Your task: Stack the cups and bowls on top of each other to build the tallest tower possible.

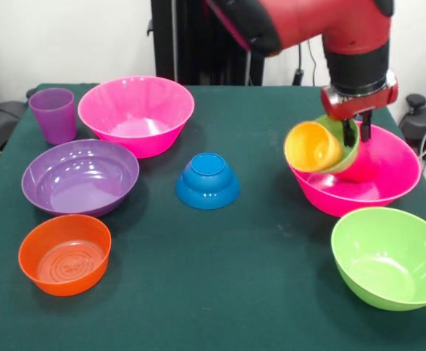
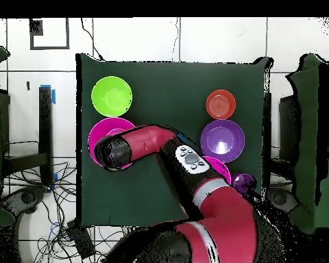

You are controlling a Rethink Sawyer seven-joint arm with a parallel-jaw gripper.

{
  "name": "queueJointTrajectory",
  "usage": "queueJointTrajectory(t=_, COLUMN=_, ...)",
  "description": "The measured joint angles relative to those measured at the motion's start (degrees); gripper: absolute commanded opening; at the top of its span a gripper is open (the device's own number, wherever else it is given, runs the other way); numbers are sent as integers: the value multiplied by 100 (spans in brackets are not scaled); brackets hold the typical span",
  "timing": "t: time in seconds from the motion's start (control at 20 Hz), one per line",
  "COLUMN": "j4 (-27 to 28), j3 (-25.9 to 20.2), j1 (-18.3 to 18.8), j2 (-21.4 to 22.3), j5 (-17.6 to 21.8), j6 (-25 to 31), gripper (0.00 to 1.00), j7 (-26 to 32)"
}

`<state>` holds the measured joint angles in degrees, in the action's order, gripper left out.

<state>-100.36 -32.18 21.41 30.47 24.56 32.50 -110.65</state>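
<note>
In the front view my gripper [image 1: 357,131] is shut on the rim of the small green bowl [image 1: 348,150]. It holds the bowl tilted on its side over the right hot pink bowl [image 1: 388,191]. The yellow-orange cup [image 1: 312,146] sits nested in the green bowl, mouth facing left. A reddish shape [image 1: 362,171] lies under them inside the pink bowl; I cannot tell if it is the red cup. The small blue bowl [image 1: 207,180] stands upside down at mid table. In the overhead view the arm [image 2: 150,140] hides the gripper.
The second hot pink bowl [image 1: 136,113], purple cup [image 1: 52,114], wide purple bowl [image 1: 80,176] and orange bowl [image 1: 64,253] stand on the left. The lime green bowl [image 1: 389,257] is at the front right, close to the held bowl's pink bowl.
</note>
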Motion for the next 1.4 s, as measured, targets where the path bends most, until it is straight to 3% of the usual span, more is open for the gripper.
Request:
queueJointTrajectory(t=0.25, j4=291, j3=716, j1=-871, j2=424, j5=-68, j6=1116, gripper=0, j7=-91)
queueJointTrajectory(t=0.5, j4=504, j3=1118, j1=-1286, j2=542, j5=-82, j6=1435, gripper=0, j7=-231)
queueJointTrajectory(t=0.95, j4=758, j3=1765, j1=-1637, j2=511, j5=-78, j6=1252, gripper=0, j7=-736)
queueJointTrajectory(t=1.4, j4=842, j3=2410, j1=-1947, j2=510, j5=-80, j6=367, gripper=0, j7=-1189)
